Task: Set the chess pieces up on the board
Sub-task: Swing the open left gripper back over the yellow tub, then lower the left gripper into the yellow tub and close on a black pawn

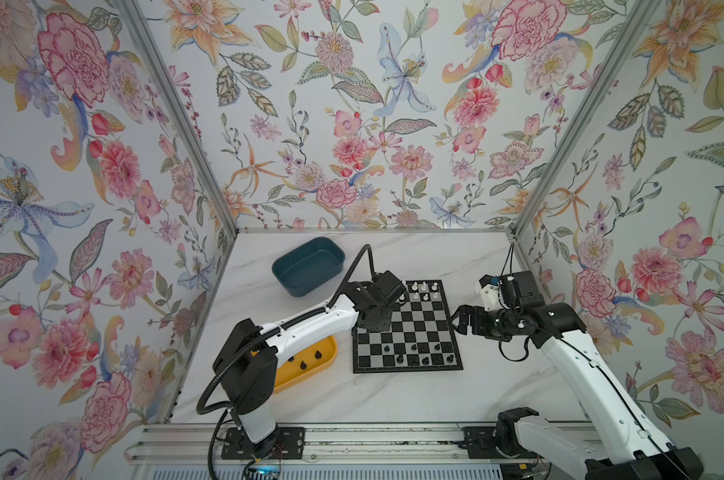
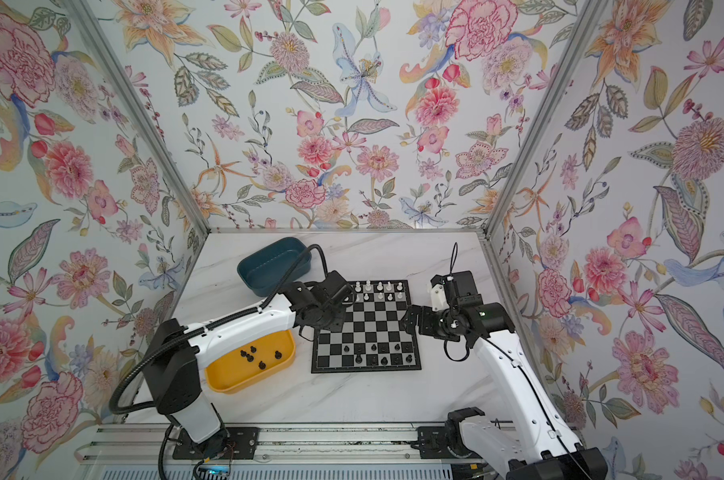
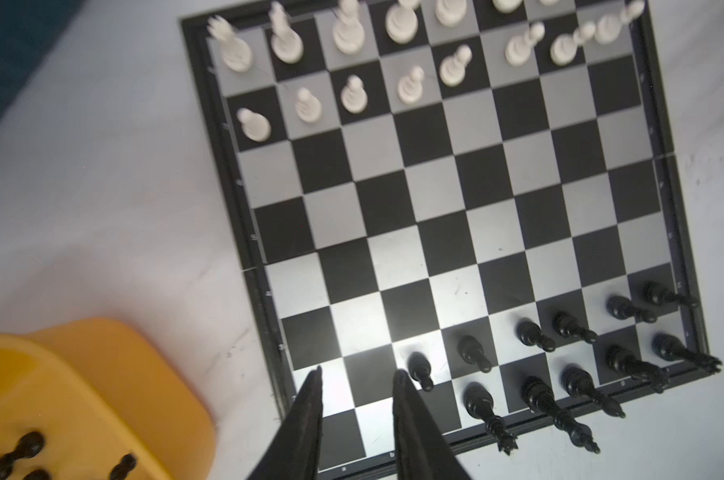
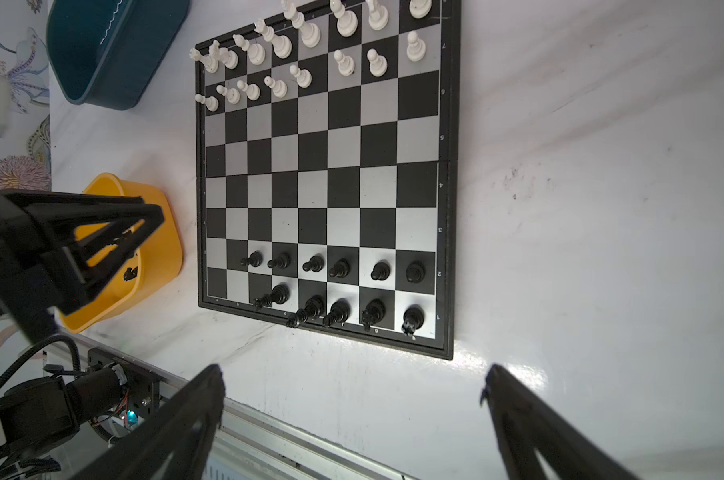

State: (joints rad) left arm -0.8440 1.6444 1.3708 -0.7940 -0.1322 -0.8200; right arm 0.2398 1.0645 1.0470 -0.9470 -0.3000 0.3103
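1. Plainly, the left gripper (image 3: 358, 374) is released. Its 2 fingers are partly spread with nothing between them, hanging above the board's near-left corner. A black pawn (image 3: 419, 368) stands just beside 1 fingertip (image 3: 404, 386); I cannot tell if they touch.
2. The right gripper (image 4: 354, 370) is spread wide and empty, off to the board's right over the bare table (image 4: 560, 208).
3. I judge the step in hand to be filling the black ranks, at a point between pieces. A fetch is due, not a placement.
4. That fetch calls for a swing to the yellow tray (image 2: 235, 374), just left of the board's near side, where 5 loose chessmen (image 2: 262, 365) lie close together.
   - The left gripper would need a narrow, well-centred pinch on 1 of them alone.
   - It would then need an upright set-down that does not knock the neighbouring pawn.
5. The board (image 4: 343, 149) lies flat mid-table, with black and silvery-grey checks and a thin black border.
   - Its 2 far ranks hold 16 white chessmen (image 4: 308, 35), 8 pawns before 8 pieces, so that side looks complete.
   - Its 2 near ranks hold 11 black chessmen (image 4: 339, 268), 6 pawns and 5 pieces.
   - That leaves 5 squares vacant at the near-left corner.
6. A teal tray (image 1: 310, 284) sits beyond the far-left corner, with nothing visible inside it.
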